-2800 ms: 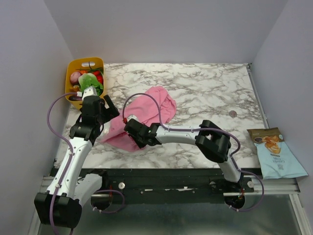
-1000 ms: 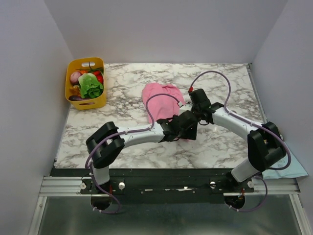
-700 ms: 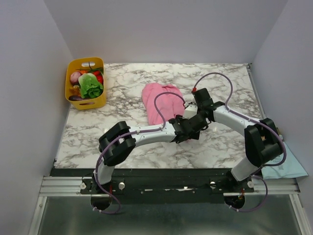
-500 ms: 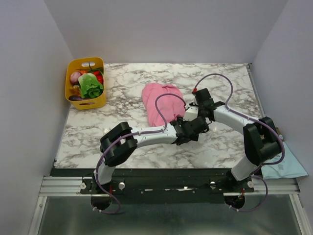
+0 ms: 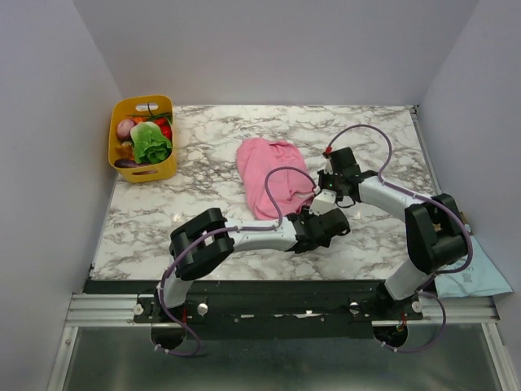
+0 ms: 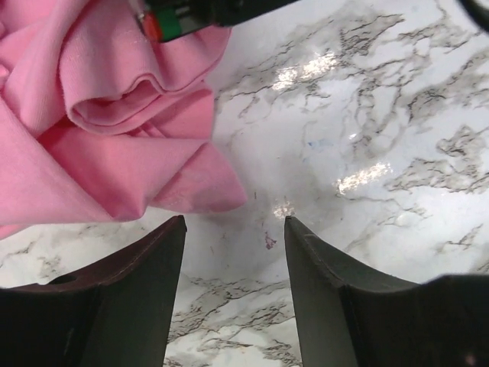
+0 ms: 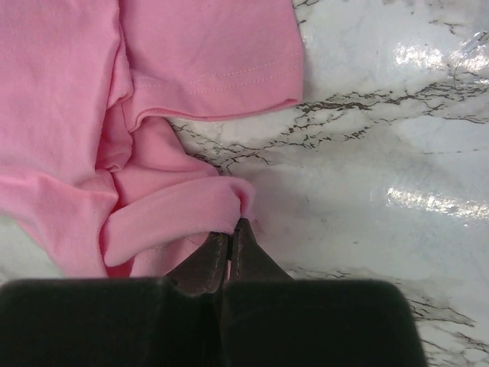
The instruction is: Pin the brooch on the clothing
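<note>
No sign of the brooch: not on the open marble, not on the pink cloth, in none of the three views. It may sit behind an arm or under a fold, and I can't tell which. The clothing (image 5: 267, 169) is plain enough, a bunched pink heap in the middle of the tabletop (image 5: 370, 130). Its long axis runs from the far side toward the arms, slanting a little right as it comes near. At that near-right end is the right tool (image 7: 229, 232), jaws pinched tight together on a rolled fold of the fabric, with a stitched sleeve hem lying flat beyond it. The left tool (image 6: 234, 229) hangs just beside it, jaws standing moderately apart with nothing between them but bare marble. From there the cloth's nearest corner lies ahead and to the left, close but not touching. So the right arm is on the shirt and the left is the free one, and that's the relation that counts. My read is that the cloth is held for positioning and pinning has not begun. The next move needs the brooch found first, and which way it lies from that free tool simply can't be called from here. Further out, a yellow basket (image 5: 146, 173) of vegetables sits at the far-left corner and a pale blue packet (image 5: 480, 269) lies off the right edge, both well apart from the action.
</note>
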Motion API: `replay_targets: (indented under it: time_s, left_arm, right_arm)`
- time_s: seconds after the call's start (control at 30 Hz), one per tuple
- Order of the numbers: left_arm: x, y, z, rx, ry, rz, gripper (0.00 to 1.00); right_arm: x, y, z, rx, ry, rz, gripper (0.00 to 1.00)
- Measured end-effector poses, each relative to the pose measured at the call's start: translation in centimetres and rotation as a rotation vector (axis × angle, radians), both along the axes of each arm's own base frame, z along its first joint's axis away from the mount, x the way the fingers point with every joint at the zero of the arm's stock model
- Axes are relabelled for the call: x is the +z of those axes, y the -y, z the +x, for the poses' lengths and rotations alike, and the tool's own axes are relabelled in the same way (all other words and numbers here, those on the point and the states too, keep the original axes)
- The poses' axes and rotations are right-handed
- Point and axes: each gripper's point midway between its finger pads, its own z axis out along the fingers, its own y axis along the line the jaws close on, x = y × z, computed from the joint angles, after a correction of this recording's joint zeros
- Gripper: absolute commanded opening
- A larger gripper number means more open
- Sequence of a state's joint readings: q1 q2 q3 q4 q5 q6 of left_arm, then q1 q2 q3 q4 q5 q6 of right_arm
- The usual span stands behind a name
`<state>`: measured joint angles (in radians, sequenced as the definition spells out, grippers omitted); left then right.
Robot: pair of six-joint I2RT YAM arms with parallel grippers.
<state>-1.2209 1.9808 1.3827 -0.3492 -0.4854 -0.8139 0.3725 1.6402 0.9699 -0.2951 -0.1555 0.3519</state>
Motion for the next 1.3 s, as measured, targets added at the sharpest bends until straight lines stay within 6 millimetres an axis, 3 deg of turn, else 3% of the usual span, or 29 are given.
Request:
replay_targets:
  time_s: [0.27, 0.6, 0.7, 0.87, 1.0, 1.2, 1.3]
  left_arm:
    - [-0.9, -0.2, 0.3, 0.033, 0.002, 0.007, 0.5]
    - [-2.4, -0.5, 1.1, 0.081, 0.022, 0.051, 0.08]
    - [-2.4, -0.7, 1.4, 0.098, 0.027, 0.051, 0.0]
    - [-2.0, -1.8, 2.3, 0.135, 0.048, 0.054, 0.0]
    - [-0.1, -4.4, 3.2, 0.178, 0.077, 0.044, 0.0]
    - [6.6, -9.4, 5.2, 0.288, 0.164, -0.078, 0.0]
    - [8.4, -12.9, 5.3, 0.345, 0.188, -0.129, 0.0]
  right_arm:
    - [-0.1, 0.0, 0.0, -0.003, -0.011, 0.035, 0.01]
    - [-0.1, -0.2, -0.1, -0.001, -0.014, 0.047, 0.01]
    - [-0.3, -0.2, -0.2, 0.0, -0.017, 0.048, 0.01]
    - [-0.3, -0.2, -0.4, 0.002, -0.019, 0.051, 0.01]
    - [0.6, -0.3, -0.3, 0.005, 0.004, 0.063, 0.01]
    - [2.9, -0.5, -0.2, 0.013, 0.06, 0.09, 0.01]
    - [3.5, -0.5, -0.4, 0.02, 0.073, 0.102, 0.01]
